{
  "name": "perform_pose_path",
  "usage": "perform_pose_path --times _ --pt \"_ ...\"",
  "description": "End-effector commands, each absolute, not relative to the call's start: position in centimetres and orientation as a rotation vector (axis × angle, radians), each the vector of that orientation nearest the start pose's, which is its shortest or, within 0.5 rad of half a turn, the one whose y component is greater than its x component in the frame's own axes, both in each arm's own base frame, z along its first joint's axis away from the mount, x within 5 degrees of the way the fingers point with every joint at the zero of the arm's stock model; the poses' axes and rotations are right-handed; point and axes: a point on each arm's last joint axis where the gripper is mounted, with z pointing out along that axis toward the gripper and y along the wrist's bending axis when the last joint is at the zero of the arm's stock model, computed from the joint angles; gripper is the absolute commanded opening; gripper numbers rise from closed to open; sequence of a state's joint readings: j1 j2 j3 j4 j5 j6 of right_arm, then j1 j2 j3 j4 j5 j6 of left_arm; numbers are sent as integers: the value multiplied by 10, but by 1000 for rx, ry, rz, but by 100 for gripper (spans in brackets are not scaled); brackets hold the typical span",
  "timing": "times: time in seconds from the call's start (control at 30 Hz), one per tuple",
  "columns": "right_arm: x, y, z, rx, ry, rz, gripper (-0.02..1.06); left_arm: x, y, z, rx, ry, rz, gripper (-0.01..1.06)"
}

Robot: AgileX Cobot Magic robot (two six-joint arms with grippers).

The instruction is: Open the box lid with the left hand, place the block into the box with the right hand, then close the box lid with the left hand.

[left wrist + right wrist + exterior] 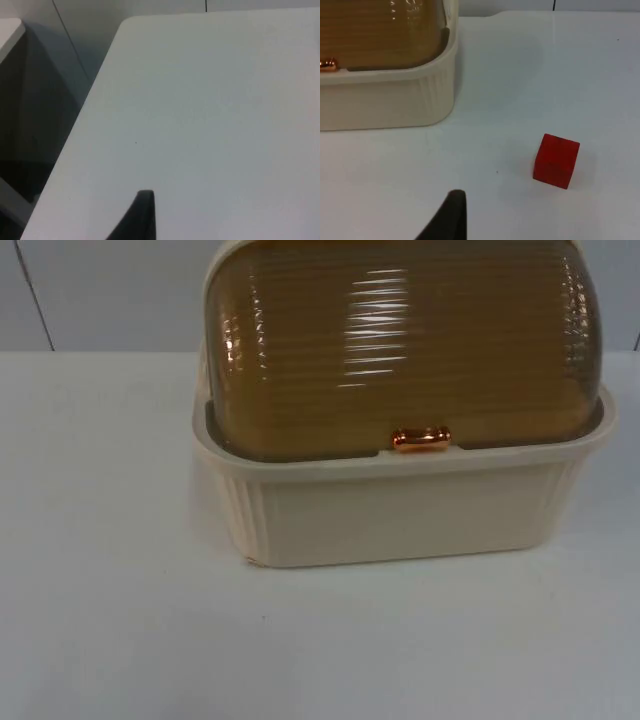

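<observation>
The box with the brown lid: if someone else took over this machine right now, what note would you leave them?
Left gripper: waiting above bare white table, beside the table's edge.
Right gripper: above the table near the box's corner, facing the red block.
Box: cream, on the table; its amber lid is shut, copper handle at the front rim.
Block: on the table beside the box, apart from it, not held.
Done: nothing.
Left: open lid, put block in, close lid.

The left gripper [142,220] hangs above the desk [210,125] near its edge. The right gripper [451,217] hangs above the desk too, touching nothing.
</observation>
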State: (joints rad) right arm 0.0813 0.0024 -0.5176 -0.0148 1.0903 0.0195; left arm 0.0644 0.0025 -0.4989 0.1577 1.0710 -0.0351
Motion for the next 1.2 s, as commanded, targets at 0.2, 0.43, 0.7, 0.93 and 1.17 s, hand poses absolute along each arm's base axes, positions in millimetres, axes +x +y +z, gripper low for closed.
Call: perform_pose_path --times 0.2,0.43,0.7,0.93,1.17 --pt "-7 -3 312 -30 2008 48 105 -1 10 312 -138 1948 142 105" --pt "31 1 360 -40 1940 49 105 53 14 359 -123 1759 154 105" --pt "102 5 384 -31 1984 28 105 100 12 371 -121 1813 79 105" --pt "137 5 402 -44 1954 -19 105 128 13 377 -123 1865 74 105" --pt "144 6 413 -48 1850 -10 105 155 14 383 -95 1949 87 105"
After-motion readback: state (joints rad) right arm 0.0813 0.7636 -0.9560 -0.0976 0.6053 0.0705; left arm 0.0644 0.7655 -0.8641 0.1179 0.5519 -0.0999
